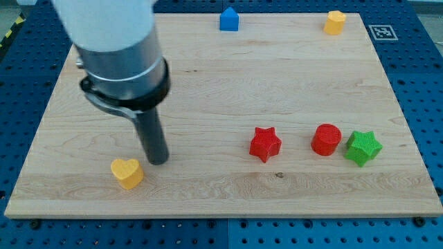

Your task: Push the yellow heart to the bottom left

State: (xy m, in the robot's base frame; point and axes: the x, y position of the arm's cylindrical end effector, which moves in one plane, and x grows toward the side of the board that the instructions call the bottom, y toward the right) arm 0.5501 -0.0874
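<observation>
The yellow heart [127,172] lies on the wooden board [221,83] near the view's bottom left. My tip [158,162] stands just to the right of the heart and slightly above it, very close to it; I cannot tell if they touch. The arm's white and grey body covers the board's top left part.
A red star [265,144], a red cylinder [326,140] and a green star [363,147] lie in a row at the right. A blue house-shaped block [229,20] and a yellow hexagonal block [335,22] sit at the top edge.
</observation>
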